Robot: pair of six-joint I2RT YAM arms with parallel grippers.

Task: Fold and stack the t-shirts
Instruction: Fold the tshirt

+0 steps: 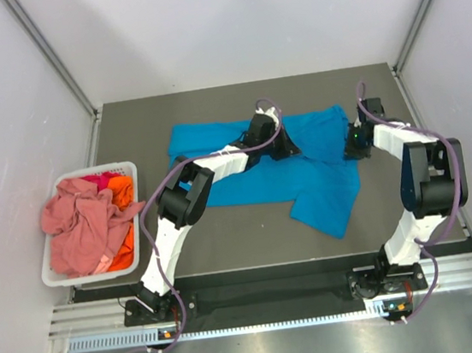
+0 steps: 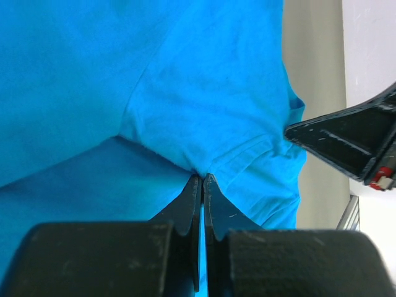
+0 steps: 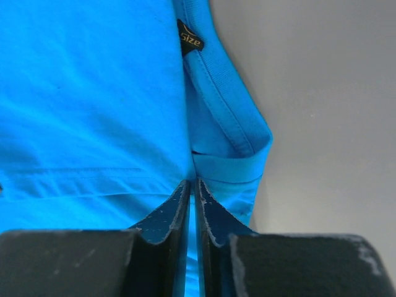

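Pinched shut in the foreground, the left gripper (image 2: 202, 179) clamps a sleeve hem of the turquoise t-shirt (image 1: 246, 188), partly folded mid-frame on the table (image 1: 227, 246); the right gripper (image 3: 193, 184) nips its collar. Uneven lifting could tug cloth free or bunch the fold.

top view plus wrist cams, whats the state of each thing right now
turquoise t-shirt, partly folded, pinched at two spots
left gripper, shut on turquoise t-shirt
right gripper, shut on turquoise t-shirt
white basket, upright, full
pink t-shirt, crumpled on top inside
orange t-shirt, crumpled, partly buried
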